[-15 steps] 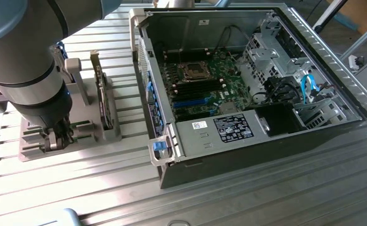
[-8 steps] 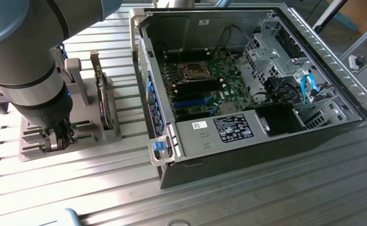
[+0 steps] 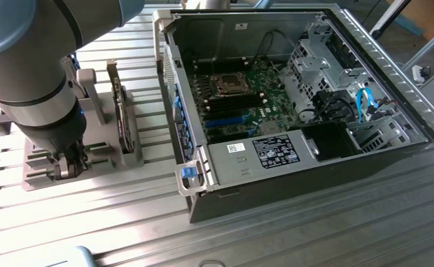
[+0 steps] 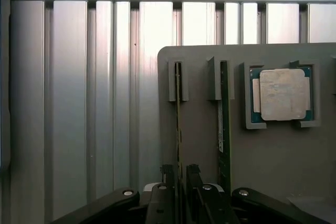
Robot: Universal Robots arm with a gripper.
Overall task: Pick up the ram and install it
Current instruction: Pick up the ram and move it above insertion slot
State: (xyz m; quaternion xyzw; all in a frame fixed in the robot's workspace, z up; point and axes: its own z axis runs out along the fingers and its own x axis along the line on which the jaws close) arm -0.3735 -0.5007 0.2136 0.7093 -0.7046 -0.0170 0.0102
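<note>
Down at the lower left of the exterior view, the gripper (image 3: 70, 162) is seen sunk into the grey holder (image 3: 35, 169) on the slatted table (image 3: 291, 233). A card (image 3: 122, 119) stands upright just beside it, and the open case (image 3: 365, 55) lies well apart toward the exterior view's right. Over to the wrist view, and the jaws are found spread. Slim dark gaps are left on both sides, so nothing is pinched yet. Trouble could be had here. If the squeeze is taken off-centre, the stick may be tilted in its slot and jammed against the slot walls. If it is gripped too near one end, it could be swung or dropped once lifted. The second stick (image 4: 224, 129), set in the neighbouring slot on the CPU (image 4: 283, 94) side, might be brushed by the outer finger if the wrist is shifted that way. The ram (image 4: 178, 124) itself is caught edge-on, upright in the holder slot farthest from the CPU. It is threaded straight between the fingers (image 4: 167, 179), one to each face, close but apart.
</note>
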